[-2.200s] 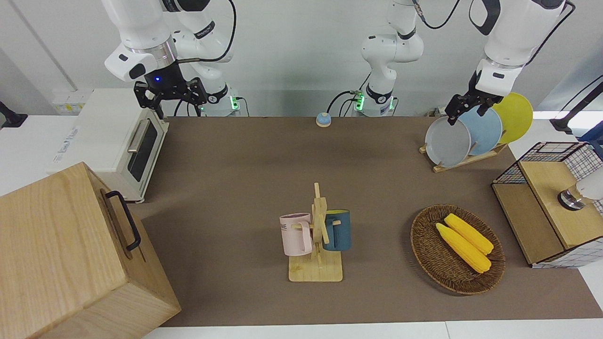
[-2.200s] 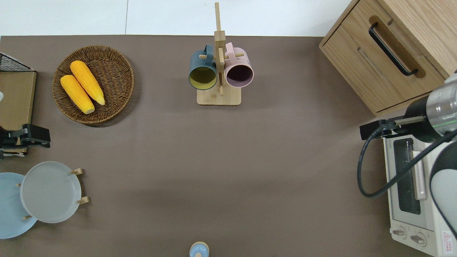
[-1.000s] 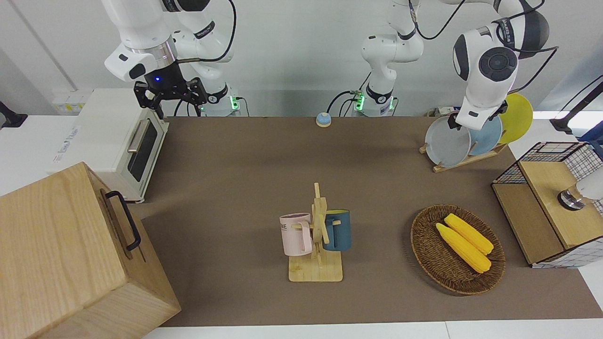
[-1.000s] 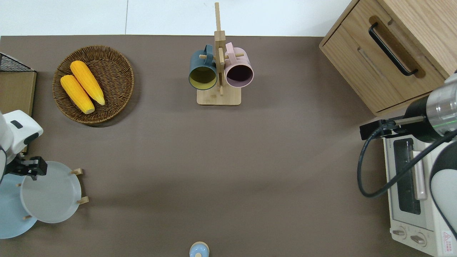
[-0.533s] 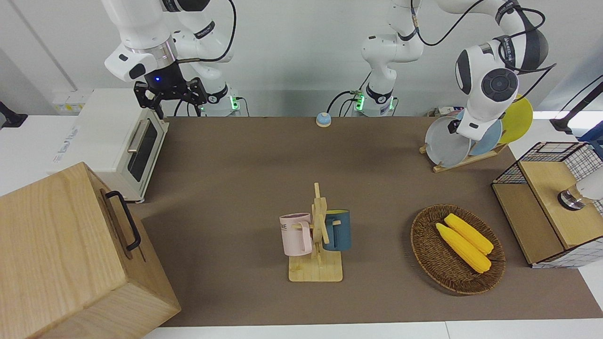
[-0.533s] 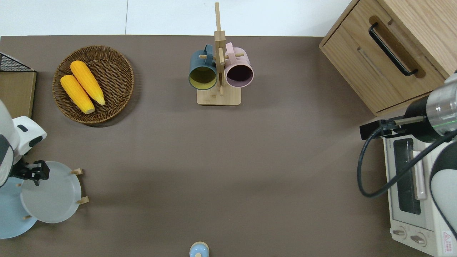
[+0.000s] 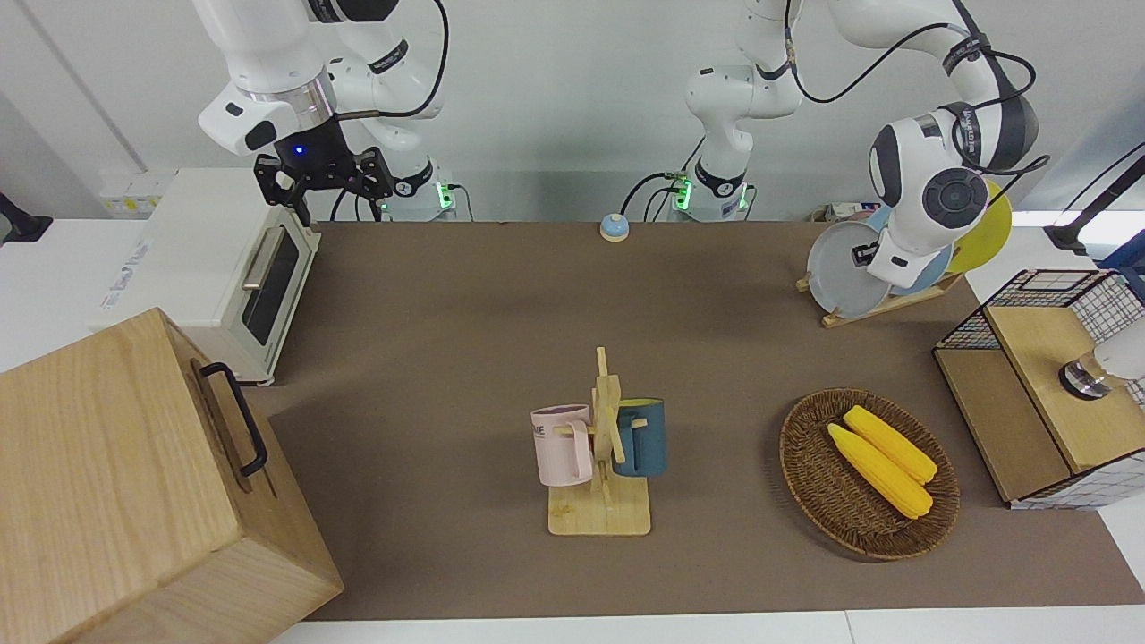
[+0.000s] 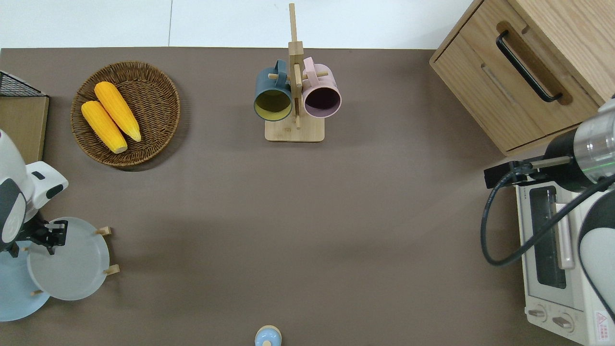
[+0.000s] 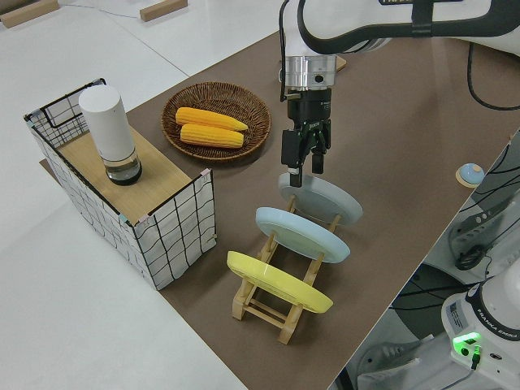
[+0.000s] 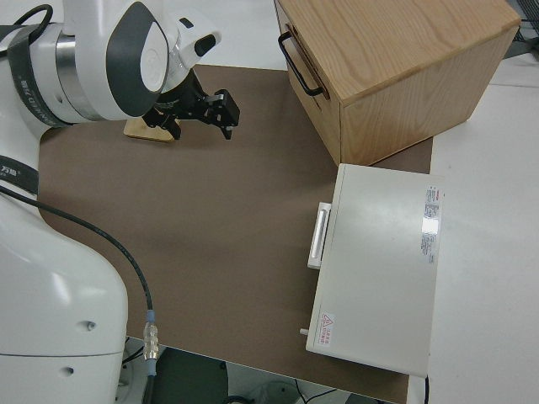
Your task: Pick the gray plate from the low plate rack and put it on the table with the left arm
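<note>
The gray plate (image 7: 845, 273) stands on edge in the low plate rack (image 7: 881, 307) at the left arm's end of the brown table (image 7: 465, 313). It is the slot toward the table's middle, next to a light-blue plate (image 9: 301, 234) and a yellow plate (image 9: 276, 280). My left gripper (image 9: 304, 169) points down at the gray plate's (image 9: 329, 199) top rim, open, with one finger on each side of the rim. In the overhead view the gripper (image 8: 48, 235) sits over the plate's (image 8: 72, 264) edge. In the front view the wrist hides it. The right arm is parked, gripper (image 7: 318, 183) open.
A wicker basket (image 7: 868, 474) with two corn cobs and a wire-mesh box (image 7: 1047, 385) lie farther from the robots than the rack. A mug tree (image 7: 604, 447) stands mid-table. A toaster oven (image 7: 224, 268) and a wooden drawer cabinet (image 7: 134, 483) are at the right arm's end.
The left arm has swung its wrist round and lowered. Its gripper came from above the rack down onto the gray plate's top rim. The plate has not moved.
</note>
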`<state>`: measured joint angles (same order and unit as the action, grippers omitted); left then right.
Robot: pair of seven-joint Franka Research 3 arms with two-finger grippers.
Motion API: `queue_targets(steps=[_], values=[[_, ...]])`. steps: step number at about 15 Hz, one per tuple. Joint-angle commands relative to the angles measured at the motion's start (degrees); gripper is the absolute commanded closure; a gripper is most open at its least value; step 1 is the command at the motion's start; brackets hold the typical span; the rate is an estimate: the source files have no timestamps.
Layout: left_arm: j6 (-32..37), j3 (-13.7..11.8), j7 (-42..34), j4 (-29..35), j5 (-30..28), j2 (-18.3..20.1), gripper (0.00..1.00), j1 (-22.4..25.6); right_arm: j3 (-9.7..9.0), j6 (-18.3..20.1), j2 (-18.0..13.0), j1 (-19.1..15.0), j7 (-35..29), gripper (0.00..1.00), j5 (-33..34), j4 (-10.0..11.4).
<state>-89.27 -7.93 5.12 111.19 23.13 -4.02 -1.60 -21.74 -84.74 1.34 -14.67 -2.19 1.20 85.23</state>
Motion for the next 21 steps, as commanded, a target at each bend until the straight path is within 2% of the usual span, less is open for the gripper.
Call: queue_targets(steps=[1,2,4,5,6,14,18,21], values=[[-1.26,-0.07,0.42,0.79,-0.98,0.59,0.7,0.37,-1.38,0.98,-0.11,-1.5,-0.8,0.017,0.12,-0.59],[-1.26,-0.07,0.42,0.87,-0.98,0.59,0.72,0.37,-1.38,0.98,-0.11,-1.5,-0.8,0.017,0.12,-0.59],[-1.26,-0.07,0.42,0.79,-1.07,0.59,0.87,0.37,-1.38,0.98,-0.11,-1.5,-0.8,0.017,0.12,-0.59],[-1.26,-0.07,0.42,0.79,-1.07,0.59,0.97,0.37,-1.38,0.98,-0.11,-1.5,-0.8,0.017,0.12,-0.59],[-1.26,-0.07,0.42,0.87,-1.24,0.59,1.0,0.37,-1.38,0.98,-0.11,-1.5,-0.8,0.017,0.2,-0.59],[-0.38,-0.24,0.51,0.35,-1.69,0.68,1.0,0.28,-1.38,0.98,-0.11,-1.5,-0.8,0.017,0.12,-0.59],[2.77,-0.16,-0.28,-3.25,-1.51,1.2,1.0,-0.07,-1.38,0.98,-0.11,-1.5,-0.8,0.017,0.2,-0.59],[3.14,0.02,0.33,-3.35,-1.16,1.29,1.0,-0.33,-1.38,0.98,-0.11,-1.5,-0.8,0.017,0.12,-0.59]])
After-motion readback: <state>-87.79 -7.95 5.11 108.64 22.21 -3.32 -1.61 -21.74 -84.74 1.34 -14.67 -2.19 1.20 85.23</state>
